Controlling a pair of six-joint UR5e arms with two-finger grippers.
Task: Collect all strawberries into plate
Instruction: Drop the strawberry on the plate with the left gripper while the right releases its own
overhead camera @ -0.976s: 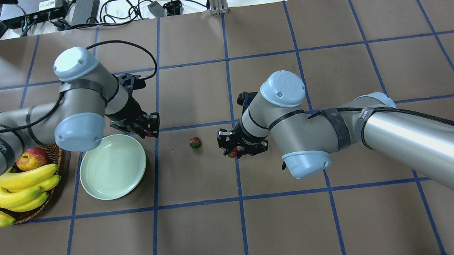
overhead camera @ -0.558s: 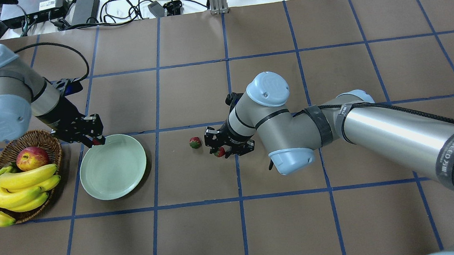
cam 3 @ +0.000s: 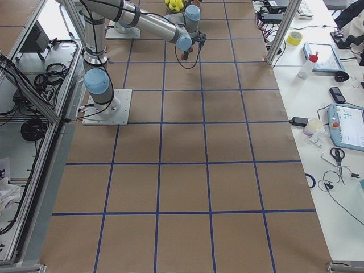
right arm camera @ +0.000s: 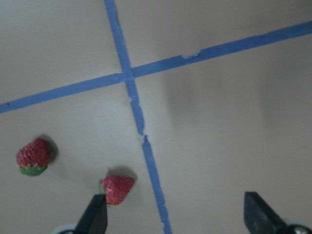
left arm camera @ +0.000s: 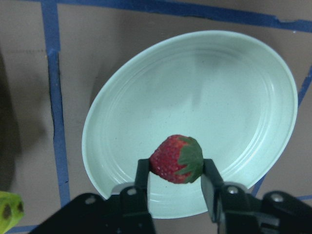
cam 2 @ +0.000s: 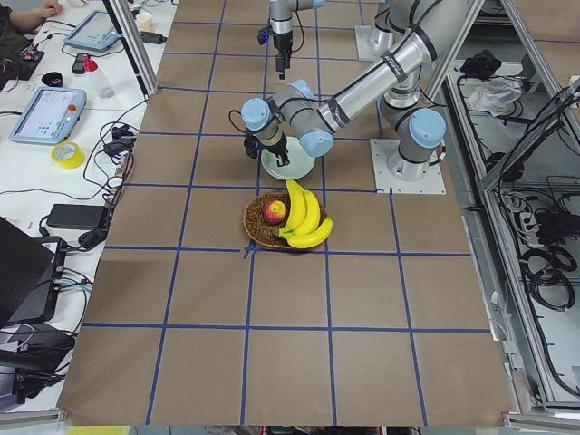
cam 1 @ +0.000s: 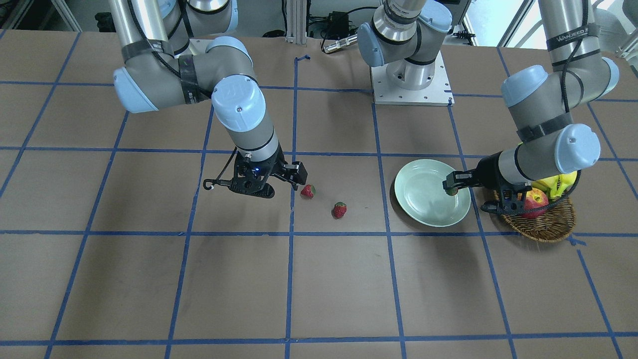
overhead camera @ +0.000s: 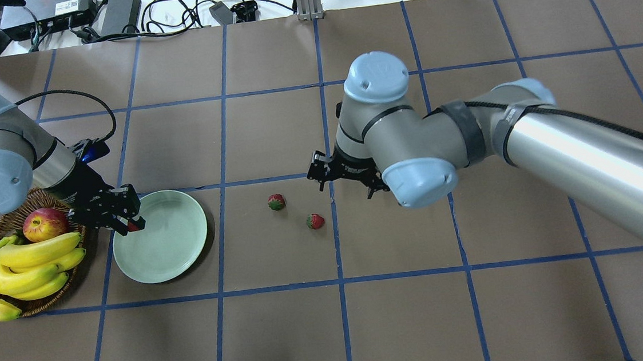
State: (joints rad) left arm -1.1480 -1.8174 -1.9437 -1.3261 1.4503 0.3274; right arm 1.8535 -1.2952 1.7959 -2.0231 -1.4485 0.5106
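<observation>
My left gripper [overhead camera: 130, 223] is shut on a red strawberry [left arm camera: 175, 158] and holds it just above the left side of the pale green plate [overhead camera: 169, 247]. The plate is empty in the left wrist view [left arm camera: 204, 92]. The same gripper [cam 1: 451, 188] shows over the plate [cam 1: 423, 199] in the front view. Two more strawberries lie on the brown table right of the plate, one [overhead camera: 277, 202] nearer it and one [overhead camera: 315, 221] by a blue tape line. My right gripper [overhead camera: 346, 182] is open and empty, raised just beyond the second strawberry [right arm camera: 117, 189].
A wicker basket [overhead camera: 42, 198] with an apple [overhead camera: 45, 223] and bananas [overhead camera: 29, 263] stands right beside the plate's left side, under my left wrist. Blue tape lines [overhead camera: 340, 294] cross the table. Cables and boxes [overhead camera: 113, 13] lie past the far edge.
My left gripper carried its strawberry from the plate's far right edge round to its left side. My right gripper let go of its strawberry, which now lies on the table, and lifted away.
</observation>
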